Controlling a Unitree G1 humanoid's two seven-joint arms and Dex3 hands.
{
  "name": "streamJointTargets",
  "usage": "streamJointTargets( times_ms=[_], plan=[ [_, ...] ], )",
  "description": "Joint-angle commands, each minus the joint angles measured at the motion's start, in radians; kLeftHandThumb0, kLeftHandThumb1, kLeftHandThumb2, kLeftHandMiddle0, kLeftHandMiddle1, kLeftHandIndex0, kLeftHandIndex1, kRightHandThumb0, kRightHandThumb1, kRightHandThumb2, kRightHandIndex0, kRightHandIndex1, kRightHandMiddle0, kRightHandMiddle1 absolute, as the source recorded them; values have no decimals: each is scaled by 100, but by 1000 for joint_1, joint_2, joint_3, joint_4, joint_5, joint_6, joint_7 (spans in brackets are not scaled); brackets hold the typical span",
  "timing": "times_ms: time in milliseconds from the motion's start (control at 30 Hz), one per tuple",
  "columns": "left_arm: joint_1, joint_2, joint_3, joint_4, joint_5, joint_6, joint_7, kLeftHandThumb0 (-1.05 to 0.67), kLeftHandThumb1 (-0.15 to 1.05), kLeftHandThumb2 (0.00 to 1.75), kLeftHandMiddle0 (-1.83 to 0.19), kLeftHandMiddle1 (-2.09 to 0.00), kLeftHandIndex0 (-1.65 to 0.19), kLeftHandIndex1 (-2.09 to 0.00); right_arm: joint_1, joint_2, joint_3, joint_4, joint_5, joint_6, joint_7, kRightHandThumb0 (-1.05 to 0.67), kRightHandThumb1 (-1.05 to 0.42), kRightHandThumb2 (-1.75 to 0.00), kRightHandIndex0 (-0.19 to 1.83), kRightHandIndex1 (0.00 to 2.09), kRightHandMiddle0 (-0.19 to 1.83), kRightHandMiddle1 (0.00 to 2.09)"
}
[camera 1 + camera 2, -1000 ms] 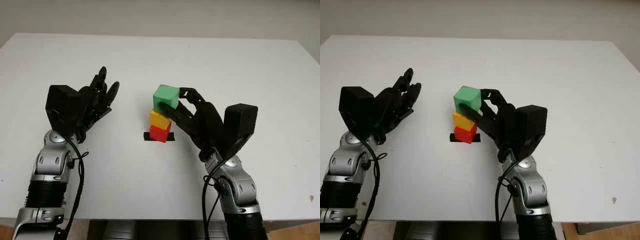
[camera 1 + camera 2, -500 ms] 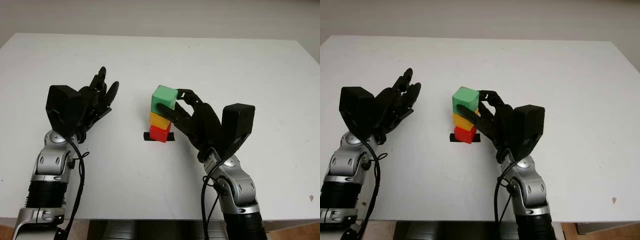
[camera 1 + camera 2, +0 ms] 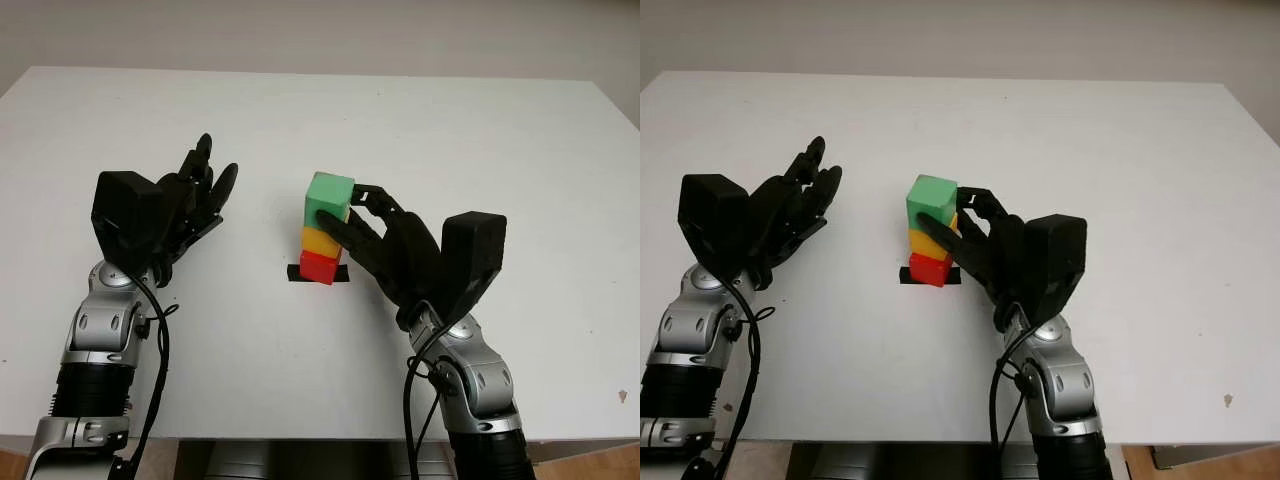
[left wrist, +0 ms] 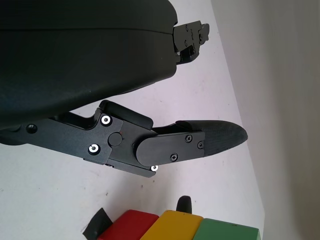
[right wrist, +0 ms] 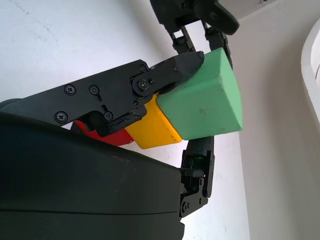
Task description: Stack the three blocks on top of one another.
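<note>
Right now my right hand (image 3: pixel 385 240) is clamped on the green block (image 3: pixel 329 197), which sits on the yellow block (image 3: pixel 320 240) over the red block (image 3: pixel 320 266), the stack standing on a black tape mark (image 3: pixel 296 273) just ahead of my palm; the green block looks slightly skewed on the yellow one — if I let go unevenly, or a finger drags as I pull away, I judge the tower could topple; my left hand (image 3: pixel 190 195) hangs open, well off to the stack's far side; there are no containers on the table (image 3: pixel 480 140).
</note>
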Motion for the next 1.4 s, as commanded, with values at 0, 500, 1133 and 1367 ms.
streamJointTargets(
  times_ms=[0, 500, 1133, 1367],
  plan=[
    [-1, 1, 3, -7, -4, -8, -5, -75, 105, 52, 19, 0, 19, 0, 13, -3, -8, -19, -4, -12, 3, -56, -94, -5, 22, 5, 14, 121],
    [-5, -3, 3, 6, -9, -15, -10, -76, 105, 50, 19, 0, 19, 0, 50, -58, -13, 15, 50, -175, 212, -58, -90, -5, -12, 2, -10, 39],
    [-3, -2, 7, 30, -5, -69, -8, -73, 105, 58, 19, 0, 19, 0, 3, -206, -119, 189, -58, -756, 271, -82, -105, -62, -17, 2, -14, 4],
    [6, -6, 18, 43, -15, -117, -6, -71, 105, 64, 19, 0, 19, 0, -113, -207, -183, 283, -48, -675, 155, -83, -105, -63, -19, 2, -17, 3]
  ],
)
